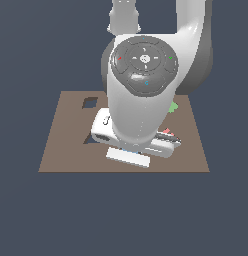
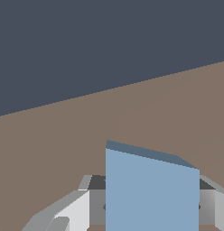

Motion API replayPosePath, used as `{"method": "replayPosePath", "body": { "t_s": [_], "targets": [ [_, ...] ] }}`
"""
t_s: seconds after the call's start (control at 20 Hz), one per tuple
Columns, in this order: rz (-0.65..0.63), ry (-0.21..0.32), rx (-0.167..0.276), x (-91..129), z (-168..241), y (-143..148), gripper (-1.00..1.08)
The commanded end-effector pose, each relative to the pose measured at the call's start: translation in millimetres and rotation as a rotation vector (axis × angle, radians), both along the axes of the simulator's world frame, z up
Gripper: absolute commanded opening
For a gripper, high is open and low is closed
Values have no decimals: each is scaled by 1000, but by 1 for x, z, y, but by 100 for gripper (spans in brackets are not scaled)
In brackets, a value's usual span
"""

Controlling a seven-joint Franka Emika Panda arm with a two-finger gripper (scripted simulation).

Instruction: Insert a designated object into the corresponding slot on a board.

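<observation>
The light-blue square tile point(image 2: 152, 189) fills the near part of the wrist view, standing on edge between my gripper's point(image 2: 150, 208) grey fingers point(image 2: 64, 212), which are shut on it above the brown board point(image 2: 64, 149). In the exterior view the white hand point(image 1: 138, 142) hangs low over the board's point(image 1: 61, 150) middle and hides the tile and the fingertips. The small dark square slot point(image 1: 89, 103) lies at the board's far corner on the exterior view's left, well apart from the hand.
A second dark cut-out point(image 1: 88, 139) shows partly beside the hand on the exterior view's left. A green piece point(image 1: 173, 106) and a pink piece point(image 1: 167, 131) peek out on the right. The arm's bulk covers the board's centre.
</observation>
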State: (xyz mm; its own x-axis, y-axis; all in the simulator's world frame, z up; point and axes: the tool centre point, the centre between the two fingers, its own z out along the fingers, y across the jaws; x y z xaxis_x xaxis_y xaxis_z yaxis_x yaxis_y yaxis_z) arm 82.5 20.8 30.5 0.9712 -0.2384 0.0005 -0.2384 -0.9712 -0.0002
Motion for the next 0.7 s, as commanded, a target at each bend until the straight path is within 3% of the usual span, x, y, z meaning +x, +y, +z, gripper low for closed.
{"method": "replayPosePath", "body": {
  "t_s": [0.0,0.65],
  "targets": [
    [0,1,0,0,0,0,-100],
    [-73,1,0,-4,3,-14,-100]
  ]
}}
